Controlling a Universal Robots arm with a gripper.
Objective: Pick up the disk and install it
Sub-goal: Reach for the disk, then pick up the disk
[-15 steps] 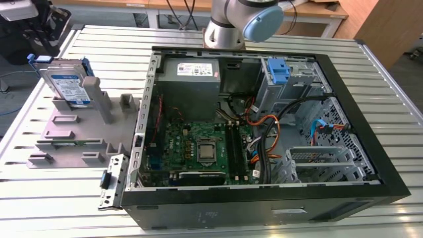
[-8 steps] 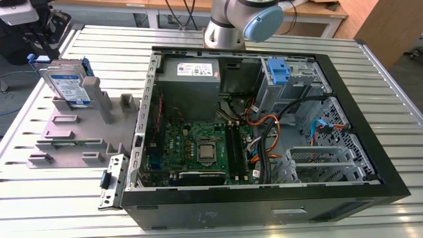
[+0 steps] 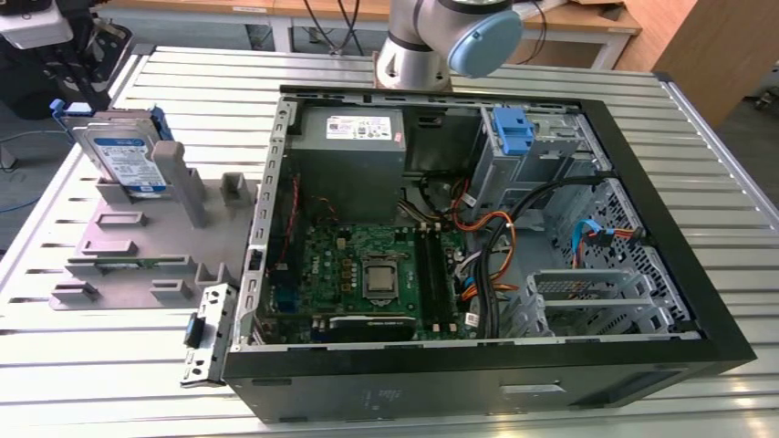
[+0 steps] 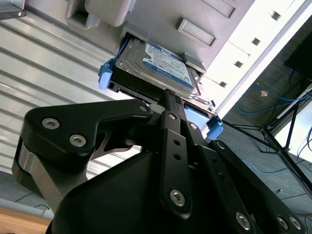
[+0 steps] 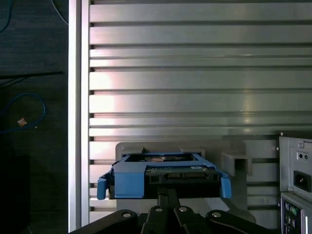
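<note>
disk (image 3: 126,155) upright in grey holder (image 3: 128,260) | counter (image 3: 98,383) corner, the exterior view's left | jaws closed together, empty, near disk's edge

Tabletop (image 3: 109,383): ribbed silver metal slats, with bright glare in patches. Floor (image 5: 34,161): dark, with a loose blue cable (image 5: 44,108) beside the tabletop's edge. Rear: wooden workbench (image 3: 585,20) on white legs. Light wooden panel (image 3: 718,46) at the exterior view's right.

Slatted metal table (image 3: 109,383), bearing an open computer case (image 3: 487,376), grey holder rack (image 3: 134,251) beside it
</note>
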